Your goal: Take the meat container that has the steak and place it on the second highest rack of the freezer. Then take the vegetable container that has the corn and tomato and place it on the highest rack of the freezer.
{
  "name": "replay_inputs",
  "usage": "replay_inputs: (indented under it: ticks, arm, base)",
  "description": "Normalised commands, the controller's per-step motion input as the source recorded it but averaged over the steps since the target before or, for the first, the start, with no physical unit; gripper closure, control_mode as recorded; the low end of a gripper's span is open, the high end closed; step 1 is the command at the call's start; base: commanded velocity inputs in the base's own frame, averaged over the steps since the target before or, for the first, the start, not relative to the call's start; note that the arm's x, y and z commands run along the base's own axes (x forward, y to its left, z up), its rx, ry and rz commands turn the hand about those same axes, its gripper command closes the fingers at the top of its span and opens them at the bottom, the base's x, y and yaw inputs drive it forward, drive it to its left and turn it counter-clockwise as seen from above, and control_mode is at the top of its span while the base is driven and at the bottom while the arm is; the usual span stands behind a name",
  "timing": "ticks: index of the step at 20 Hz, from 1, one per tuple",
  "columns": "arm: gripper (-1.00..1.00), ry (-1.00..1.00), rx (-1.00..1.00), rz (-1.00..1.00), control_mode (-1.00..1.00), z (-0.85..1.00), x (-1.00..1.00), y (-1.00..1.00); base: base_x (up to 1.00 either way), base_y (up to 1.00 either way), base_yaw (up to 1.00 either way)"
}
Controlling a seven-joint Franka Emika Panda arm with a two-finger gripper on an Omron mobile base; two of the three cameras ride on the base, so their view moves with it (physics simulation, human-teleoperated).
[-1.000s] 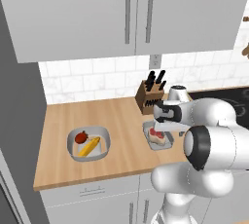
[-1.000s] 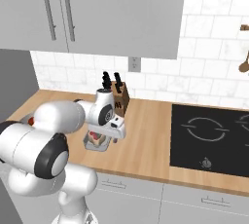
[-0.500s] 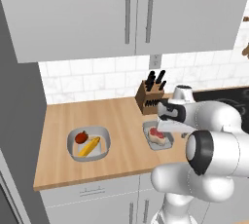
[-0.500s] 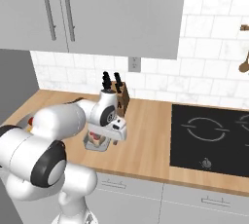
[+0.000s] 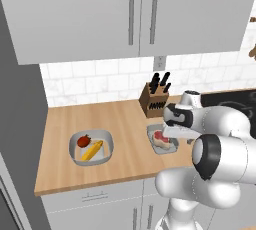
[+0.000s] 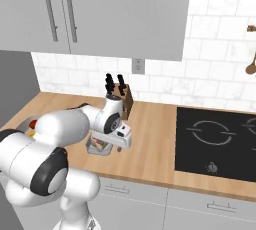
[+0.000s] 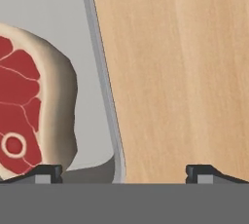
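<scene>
1. Wooden desk (image 5: 125, 124) runs under grey wall cupboards (image 5: 140, 11); a white tiled wall sits behind it.
2. Meat container (image 5: 162, 140), a shallow grey tray, sits on the desk just in front of the knife block (image 5: 156, 99), which lies at its 12 o'clock in the left base view.
3. The steak (image 5: 161, 137) lies inside that tray, red centre with a pale rim. In the hand view the steak (image 7: 29, 106) sits at 9 o'clock, with the tray's raised edge (image 7: 104, 86) running top to bottom just beside it and bare desk wood (image 7: 180, 72) beyond.
4. Pincer (image 7: 124, 172) hangs low over the tray's edge; its two dark tips stand wide apart, one over the tray side and one over the wood, so it is released and grasps nothing. The rim lies between the tips.
5. In the right base view the hand (image 6: 117, 136) covers most of the tray (image 6: 97, 148).
6. Vegetable container (image 5: 91, 147) rests well apart, at 9 o'clock from the meat tray in the left base view. It holds the tomato (image 5: 84, 140) and the corn (image 5: 93, 150), touching or nearly so.
7. Black cooktop (image 6: 217, 141) lies at 3 o'clock from the arm in the right base view.
</scene>
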Motion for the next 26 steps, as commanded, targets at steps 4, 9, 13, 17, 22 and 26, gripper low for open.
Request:
replay_inputs:
  ticks: [4, 9, 13, 17, 22, 26]
  arm:
    - [-1.00, 0.00, 0.04, 0.00, -1.00, -0.13, 0.00, -0.19]
    - [-1.00, 0.00, 0.06, 0.00, -1.00, -0.02, -0.02, -0.13]
    - [-1.00, -0.08, 0.10, 0.00, -1.00, 0.03, -0.19, -0.04]
    - [-1.00, -0.01, 0.03, 0.00, -1.00, -0.04, -0.22, -0.07]
    - [-1.00, 0.00, 0.00, 0.00, -1.00, -0.23, 0.02, 0.00]
    - [-1.00, 0.01, 0.00, 0.00, -1.00, -0.20, 0.13, 0.00]
  base:
    - [0.00, 0.00, 0.00]
    - [0.00, 0.00, 0.00]
    - [0.00, 0.00, 0.00]
    - [0.00, 0.00, 0.00]
    - [0.00, 0.00, 0.00]
    - [0.00, 0.00, 0.00]
